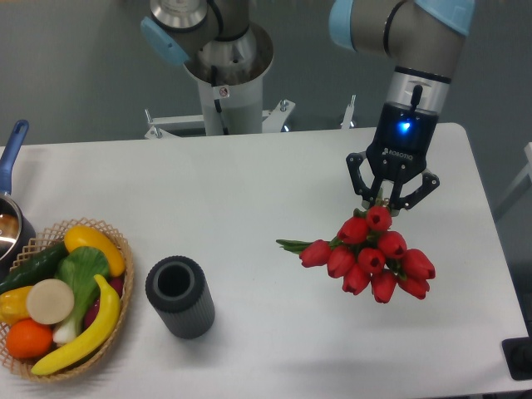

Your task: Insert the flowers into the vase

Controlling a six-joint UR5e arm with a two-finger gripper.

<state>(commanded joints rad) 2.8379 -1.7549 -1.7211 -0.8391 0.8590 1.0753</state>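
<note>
The flowers (371,253), a bunch of red tulips with closed buds and a green leaf sticking out to the left, are at the right of the white table. My gripper (386,201) points down right over the bunch's upper end, with its fingers closed in on the stems behind the top bud. The stems themselves are mostly hidden by the buds. The vase (179,296), a short dark grey ribbed cylinder, stands upright with its mouth open at the front left, well to the left of the gripper and flowers.
A wicker basket (62,303) of fruit and vegetables sits at the front left edge, just left of the vase. A metal pot with a blue handle (10,158) is at the far left edge. The arm's base (224,66) stands behind the table.
</note>
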